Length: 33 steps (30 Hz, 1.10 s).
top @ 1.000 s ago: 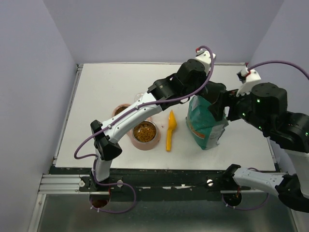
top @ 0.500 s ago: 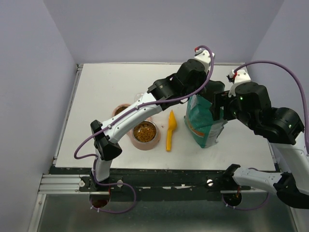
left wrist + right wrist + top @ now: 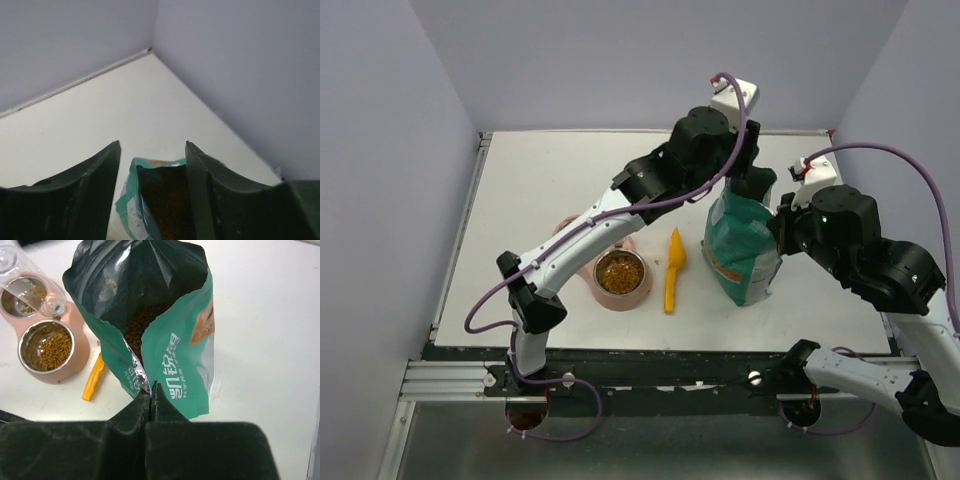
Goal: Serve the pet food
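Observation:
The teal-green bag (image 3: 745, 255) stands upright at the table's right of centre with its mouth open. Pet food (image 3: 141, 320) shows inside it. My left gripper (image 3: 750, 183) hangs open just above the mouth, and the bag (image 3: 127, 205) and its pet food (image 3: 167, 200) lie below and between its fingers, untouched. My right gripper (image 3: 151, 386) is shut on the near foil edge of the bag (image 3: 185, 350); from above it (image 3: 779, 232) sits at the bag's right side. More pet food (image 3: 618, 271) fills a steel bowl. A yellow scoop (image 3: 672, 270) lies flat between bowl and bag.
The steel bowl sits in a pink feeder (image 3: 76, 335), which also carries a clear bottle (image 3: 20, 275) over a second dish. Lilac walls close in the table's back and both sides. The left arm (image 3: 600, 225) stretches over the feeder.
My left gripper has opened, let go of the bag's top and risen slightly. My right gripper came in from the right and shut on the bag's edge.

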{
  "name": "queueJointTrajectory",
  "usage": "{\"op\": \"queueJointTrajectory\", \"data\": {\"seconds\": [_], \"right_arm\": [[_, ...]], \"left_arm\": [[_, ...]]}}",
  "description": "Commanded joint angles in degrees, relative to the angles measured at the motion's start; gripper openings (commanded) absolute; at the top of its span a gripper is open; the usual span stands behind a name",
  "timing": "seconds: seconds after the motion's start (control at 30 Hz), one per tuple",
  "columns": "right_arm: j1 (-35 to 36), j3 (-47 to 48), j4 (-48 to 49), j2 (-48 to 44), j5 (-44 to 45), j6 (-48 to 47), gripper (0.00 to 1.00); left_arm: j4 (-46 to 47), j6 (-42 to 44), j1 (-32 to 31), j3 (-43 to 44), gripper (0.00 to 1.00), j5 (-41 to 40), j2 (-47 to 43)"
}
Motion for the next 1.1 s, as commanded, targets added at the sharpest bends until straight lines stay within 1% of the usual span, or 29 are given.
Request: {"op": "queueJointTrajectory", "data": {"seconds": [0.0,0.07,0.1,0.13,0.2,0.27,0.3,0.37,0.4,0.43,0.47,0.5,0.57,0.6,0.67,0.73,0.77,0.83,0.9,0.93,0.97,1.0,1.07], "right_arm": [[0.28,-2.19,0.7,-2.25,-1.46,-2.84,0.01],[0.19,-2.46,-0.26,-3.65,-4.01,-4.16,0.01],[0.28,-2.63,-0.53,-4.09,-5.59,-4.95,0.0],[0.28,-2.64,-1.05,-4.62,-6.82,-5.57,0.0],[0.28,-2.81,-1.94,-5.59,-7.01,-5.31,0.0],[0.37,-2.9,-2.29,-6.82,-6.83,-5.05,0.0],[0.28,-2.55,-2.55,-7.26,-6.57,-4.44,0.0],[0.28,-1.94,-3.25,-8.05,-5.78,-3.12,0.0],[0.28,-1.76,-3.69,-8.31,-5.52,-2.5,0.0],[0.19,-1.5,-4.04,-8.4,-5.51,-1.54,0.0],[0.28,-1.23,-4.22,-8.49,-5.86,-0.92,0.0],[0.28,-0.97,-4.4,-8.58,-6.39,-0.65,0.0],[0.28,-0.35,-5.54,-8.14,-5.87,0.4,0.0],[0.19,-0.09,-6.24,-8.05,-5.43,1.01,0.0],[0.28,0.26,-7.03,-8.4,-5.16,2.07,0.0],[0.28,0.44,-7.47,-8.67,-4.72,3.04,0.0],[0.28,0.53,-7.65,-8.76,-4.46,3.39,0.0],[0.28,0.44,-7.74,-8.76,-4.37,3.92,0.0],[0.28,0.44,-7.92,-8.23,-4.72,4.1,0.0],[0.28,0.7,-8.09,-7.88,-4.9,4.18,0.0],[0.11,0.7,-8.18,-7.53,-5.07,4.27,0.0],[0.28,0.97,-8.18,-7.35,-5.16,4.27,0.01],[0.28,1.32,-8.35,-6.91,-5.25,4.88,0.0]], "left_arm": [[10.32,-2.39,5.31,-1.0,0.7,18.48,-9.15],[14.17,-5.02,9.7,-5.22,0.73,33.74,-11.35],[17.85,-6.26,11.82,-8.19,0.73,40.87,-12.14],[20.85,-6.88,13.75,-10.31,0.7,47.73,-12.85],[26.74,-4.61,16.31,-13.66,0.69,59.96,-13.2],[27.64,-1.71,17.46,-14.38,0.67,69.46,-12.16],[28.08,-1.79,18.16,-14.46,0.67,73.08,-10.93],[30.36,-5.1,19.74,-14.38,0.67,79.24,-8.21],[33.94,-7.3,20.27,-14.73,0.67,81.53,-6.89],[37.45,-11.06,20.88,-15.69,0.64,84.25,-5.31],[42.27,-13.54,21.15,-16.39,0.58,86.02,-4.08],[45.63,-15.91,21.33,-16.49,0.55,87.77,-2.5],[49.86,-18.65,21.68,-15.7,0.57,90.86,-0.21],[51.19,-19.36,21.85,-15.26,0.59,91.3,0.67],[51.81,-19.45,22.55,-14.64,0.62,91.83,1.82],[54.08,-20.15,23.61,-15.86,0.64,92.44,1.74],[56.8,-21.29,24.4,-16.65,0.65,93.15,1.74],[63.64,-26.98,25.19,-17.1,0.65,96.03,2.87],[76.18,-39.33,25.46,-17.28,0.64,98.59,5.33],[84.51,-45.41,25.37,-17.54,0.63,99.21,6.38],[89.9,-49.99,25.2,-18.76,0.63,98.96,7.0],[91.96,-50.91,25.02,-20.08,0.63,98.52,7.1],[92.24,-50.39,23.97,-20.88,0.63,99.04,8.06]]}}
